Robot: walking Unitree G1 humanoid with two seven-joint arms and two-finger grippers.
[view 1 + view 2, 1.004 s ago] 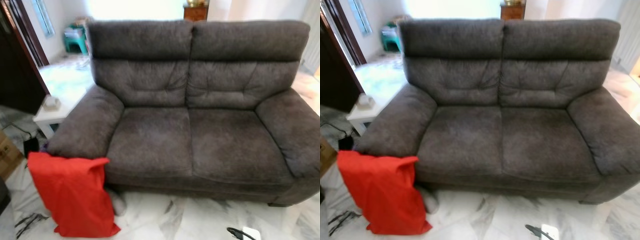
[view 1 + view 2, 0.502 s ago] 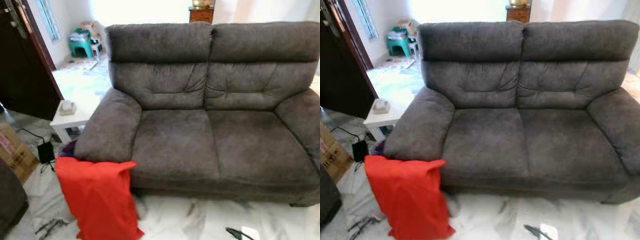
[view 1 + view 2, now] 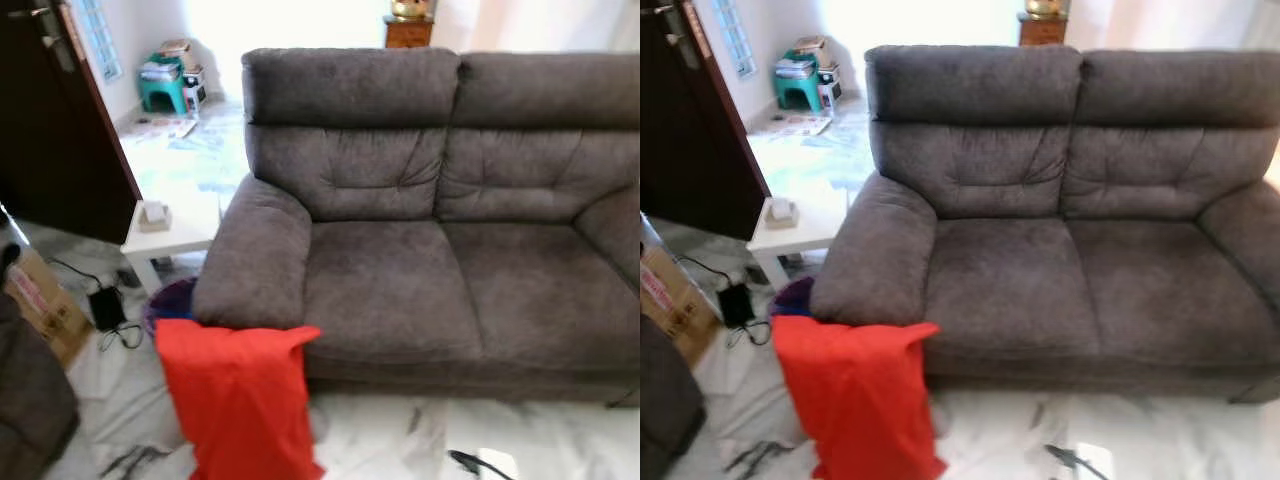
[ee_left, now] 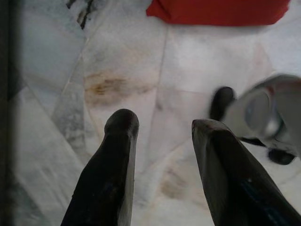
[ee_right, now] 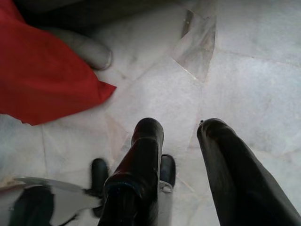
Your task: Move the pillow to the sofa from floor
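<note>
Red pillow [image 3: 240, 400] leaning upright on floor [image 3: 400, 440] against sofa [image 3: 400, 290] left armrest. We are approaching; left gripper [image 4: 162, 136] and right gripper [image 5: 181, 136] hanging with fingers apart, empty. Best squaring up, grasping pillow's top edge.

Pillow [image 3: 240, 400] apparently against sofa [image 3: 400, 290] armrest

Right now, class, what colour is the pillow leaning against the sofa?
Red; the pillow shows best in the left eye view.

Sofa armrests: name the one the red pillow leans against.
The sofa's armrest nearest the small white table; the pillow stands on the floor against its front.
</note>
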